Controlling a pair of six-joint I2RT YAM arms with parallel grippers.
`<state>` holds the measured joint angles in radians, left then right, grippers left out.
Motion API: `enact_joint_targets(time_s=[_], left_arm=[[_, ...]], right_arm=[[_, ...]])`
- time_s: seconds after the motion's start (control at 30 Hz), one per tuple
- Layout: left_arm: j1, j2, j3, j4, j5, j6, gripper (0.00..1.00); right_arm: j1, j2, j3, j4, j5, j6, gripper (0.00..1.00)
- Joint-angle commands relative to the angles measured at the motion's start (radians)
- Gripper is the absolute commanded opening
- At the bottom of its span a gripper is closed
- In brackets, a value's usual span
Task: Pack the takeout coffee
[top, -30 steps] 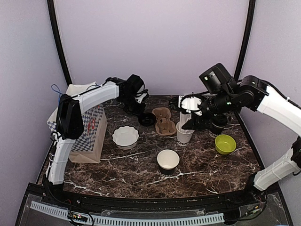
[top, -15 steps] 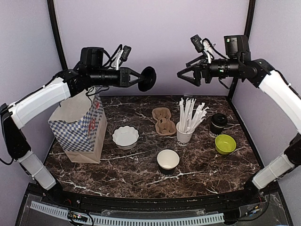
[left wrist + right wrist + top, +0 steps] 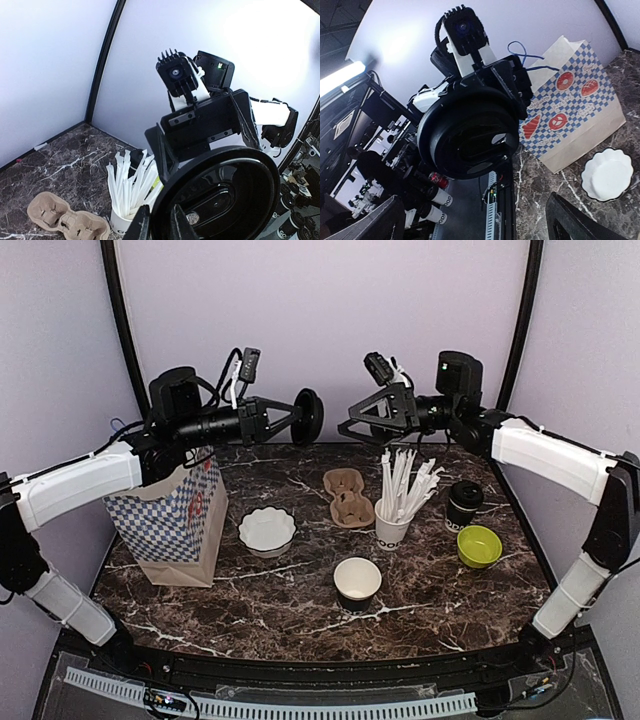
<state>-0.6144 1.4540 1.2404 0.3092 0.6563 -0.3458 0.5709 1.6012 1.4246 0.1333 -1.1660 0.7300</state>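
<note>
Your left gripper [image 3: 298, 418] pinches a black lid [image 3: 311, 415] by its rim, high above the table, left of the cup of straws [image 3: 392, 529]. Your right gripper [image 3: 347, 430] faces it, fingers spread wide. The lidded black cup [image 3: 464, 502] stands right of the straws, and the open black cup [image 3: 357, 580] stands in front of them.

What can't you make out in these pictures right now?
Top view: inside of the blue-checked paper bag, hidden by its own walls.
Left wrist view: whatever lies behind the round black plastic lid filling the lower right.
Top view: print on the lidded black paper cup, too small to read.
</note>
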Motion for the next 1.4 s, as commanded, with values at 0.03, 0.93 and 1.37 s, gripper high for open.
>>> enact_joint_targets(time_s=[0.03, 0.93, 1.37], left_arm=[[0.000, -0.032, -0.009, 0.132, 0.068, -0.019, 0.15], [-0.083, 0.005, 0.023, 0.111, 0.043, 0.042, 0.15], [-0.094, 0.015, 0.025, 0.131, -0.031, 0.047, 0.10]], right_arm=[[0.050, 0.009, 0.006, 0.263, -0.092, 0.204, 0.99], [0.104, 0.083, 0.042, 0.440, -0.103, 0.370, 0.94], [0.106, 0.099, 0.036, 0.455, -0.087, 0.404, 0.90]])
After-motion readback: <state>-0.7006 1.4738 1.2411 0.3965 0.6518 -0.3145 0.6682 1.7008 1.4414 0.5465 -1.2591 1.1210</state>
